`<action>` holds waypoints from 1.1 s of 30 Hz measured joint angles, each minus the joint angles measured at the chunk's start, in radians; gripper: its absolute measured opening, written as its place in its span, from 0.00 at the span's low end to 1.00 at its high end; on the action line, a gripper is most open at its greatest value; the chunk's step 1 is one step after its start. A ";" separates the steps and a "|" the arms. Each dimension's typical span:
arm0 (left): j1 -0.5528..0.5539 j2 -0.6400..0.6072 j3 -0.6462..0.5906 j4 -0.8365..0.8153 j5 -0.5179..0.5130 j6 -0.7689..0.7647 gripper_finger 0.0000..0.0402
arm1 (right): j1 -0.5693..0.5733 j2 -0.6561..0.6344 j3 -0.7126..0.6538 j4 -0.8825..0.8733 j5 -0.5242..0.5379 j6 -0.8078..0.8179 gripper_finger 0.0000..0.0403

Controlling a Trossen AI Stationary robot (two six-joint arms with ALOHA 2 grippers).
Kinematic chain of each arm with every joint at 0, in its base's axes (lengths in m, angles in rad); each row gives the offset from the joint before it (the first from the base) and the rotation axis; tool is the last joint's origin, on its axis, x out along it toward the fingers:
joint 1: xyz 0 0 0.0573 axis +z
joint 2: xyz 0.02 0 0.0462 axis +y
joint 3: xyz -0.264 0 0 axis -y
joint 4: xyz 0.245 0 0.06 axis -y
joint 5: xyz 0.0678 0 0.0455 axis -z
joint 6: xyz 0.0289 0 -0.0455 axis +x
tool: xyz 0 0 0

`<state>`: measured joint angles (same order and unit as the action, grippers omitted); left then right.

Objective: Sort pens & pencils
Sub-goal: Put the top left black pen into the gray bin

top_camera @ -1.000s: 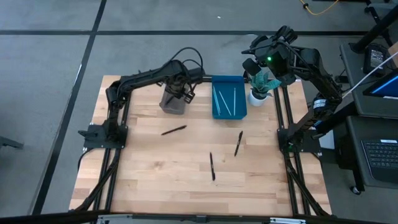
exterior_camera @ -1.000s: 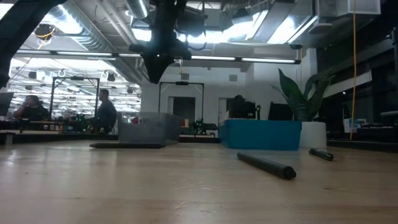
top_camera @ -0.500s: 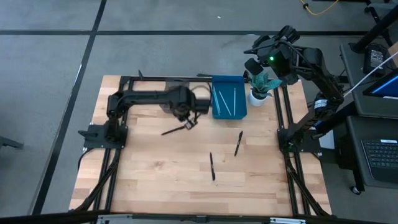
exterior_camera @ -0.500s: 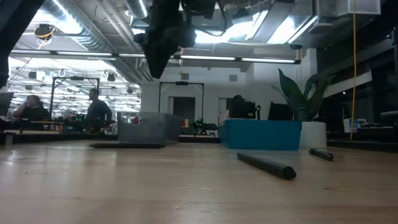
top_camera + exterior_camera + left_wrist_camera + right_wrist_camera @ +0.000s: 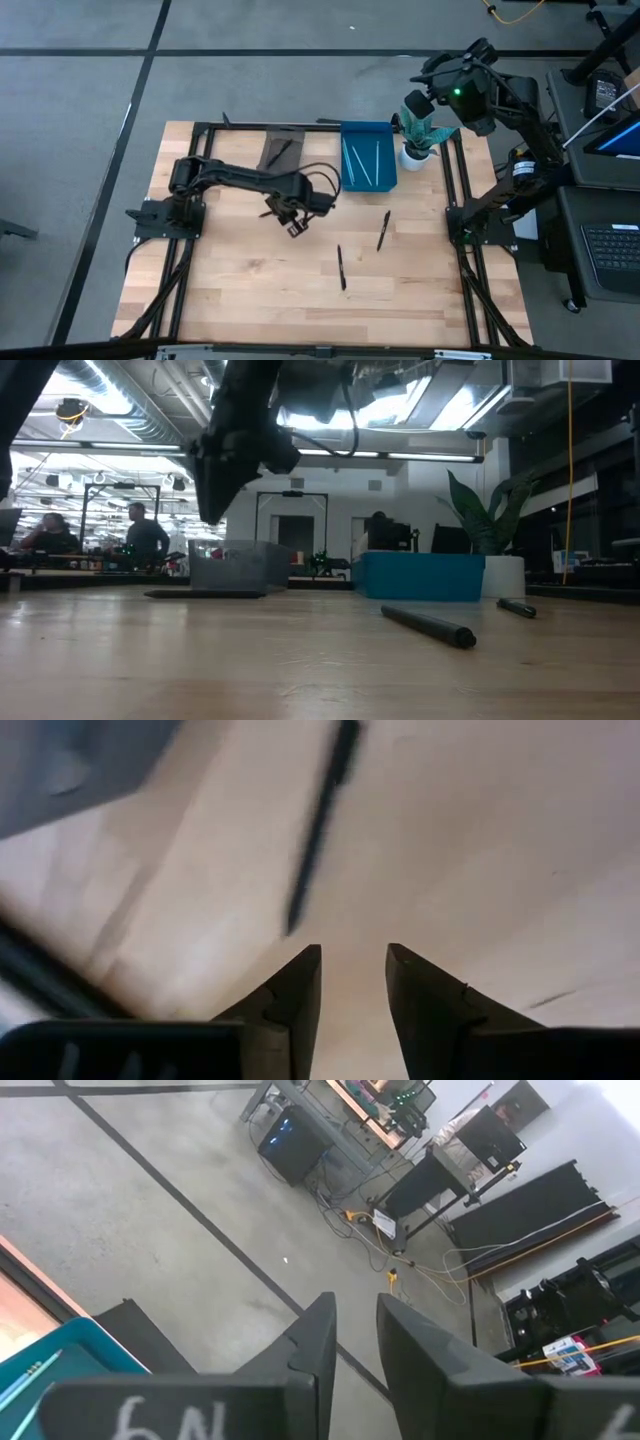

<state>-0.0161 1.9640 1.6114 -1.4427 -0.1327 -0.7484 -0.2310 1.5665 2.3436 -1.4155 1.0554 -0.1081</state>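
My left gripper is open and points down over the table's middle left, with nothing between its fingers. A black pen lies flat on the wood just beyond the fingertips; the low view shows it as a dark bar. Two more black pens lie flat near the table's centre. A grey bin with a dark pen in it and a blue tray holding thin pencils stand at the far edge. My right gripper is open, raised high over the far right corner.
A potted plant in a white pot stands right of the blue tray, under my right arm. The near half of the wooden table is bare wood. People sit in the room behind the table.
My left gripper has swung from above the grey bin toward the table's near edge and come down, and now hangs over the black pen at the middle left. The pens on the table have stayed put.
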 joint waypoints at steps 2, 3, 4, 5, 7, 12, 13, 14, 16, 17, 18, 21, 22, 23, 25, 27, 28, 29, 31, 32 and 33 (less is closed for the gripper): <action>-0.015 0.000 -0.023 0.043 0.000 0.007 0.27 | 0.000 0.000 0.000 0.000 0.000 0.000 0.19; -0.021 0.000 -0.034 0.056 -0.002 0.019 0.27 | 0.000 0.000 0.000 0.000 0.000 0.000 0.19; -0.025 0.000 -0.045 0.066 -0.008 0.027 0.27 | 0.000 0.000 0.000 0.001 0.000 0.001 0.19; -0.029 0.000 -0.059 0.073 -0.016 0.038 0.27 | 0.000 0.000 0.000 0.001 0.000 0.002 0.19; -0.032 0.000 -0.096 0.090 -0.033 0.053 0.27 | 0.000 0.000 0.000 0.002 0.000 0.002 0.19; -0.019 0.000 -0.176 0.154 -0.034 0.076 0.27 | 0.000 0.000 0.000 0.006 -0.001 0.022 0.19; -0.019 0.000 -0.191 0.172 -0.033 0.085 0.27 | 0.000 0.000 0.000 0.006 -0.001 0.022 0.19; -0.017 0.000 -0.203 0.186 -0.030 0.089 0.27 | 0.000 0.000 0.000 0.006 -0.001 0.022 0.19; -0.012 0.000 -0.223 0.200 -0.027 0.093 0.27 | 0.000 0.000 0.000 0.006 -0.001 0.026 0.19; -0.009 0.000 -0.232 0.209 -0.029 0.101 0.27 | 0.000 0.000 0.000 0.007 -0.001 0.027 0.19; -0.005 0.000 -0.239 0.221 -0.030 0.112 0.27 | 0.000 0.000 0.000 0.007 -0.001 0.027 0.19; 0.003 0.000 -0.256 0.262 -0.032 0.140 0.27 | 0.000 0.000 0.000 0.015 -0.001 0.028 0.19; 0.005 0.000 -0.260 0.270 -0.033 0.149 0.27 | 0.000 0.000 0.000 0.020 -0.001 0.028 0.19; 0.007 0.000 -0.263 0.279 -0.033 0.156 0.27 | 0.000 0.000 0.000 0.024 -0.001 0.028 0.19; 0.016 0.000 -0.267 0.295 -0.033 0.165 0.27 | 0.000 0.000 0.000 0.033 -0.009 0.028 0.19; 0.023 0.000 -0.268 0.307 -0.039 0.187 0.27 | 0.000 0.000 0.000 0.040 -0.018 0.028 0.19; 0.026 0.000 -0.268 0.308 -0.048 0.197 0.27 | 0.000 0.000 0.000 0.042 -0.025 0.027 0.19; 0.030 0.000 -0.268 0.308 -0.055 0.203 0.27 | 0.000 0.000 0.000 0.045 -0.028 0.027 0.19; 0.037 0.000 -0.268 0.308 -0.063 0.204 0.27 | 0.000 0.001 0.000 0.046 -0.029 0.028 0.19; 0.041 0.000 -0.268 0.308 -0.064 0.205 0.27 | 0.000 0.001 0.000 0.046 -0.029 0.028 0.19; 0.046 0.000 -0.268 0.308 -0.064 0.212 0.27 | 0.000 0.001 0.000 0.046 -0.029 0.028 0.19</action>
<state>0.0294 1.9644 1.3437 -1.1346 -0.1966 -0.5369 -0.2309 1.5672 2.3432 -1.3697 1.0264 -0.0799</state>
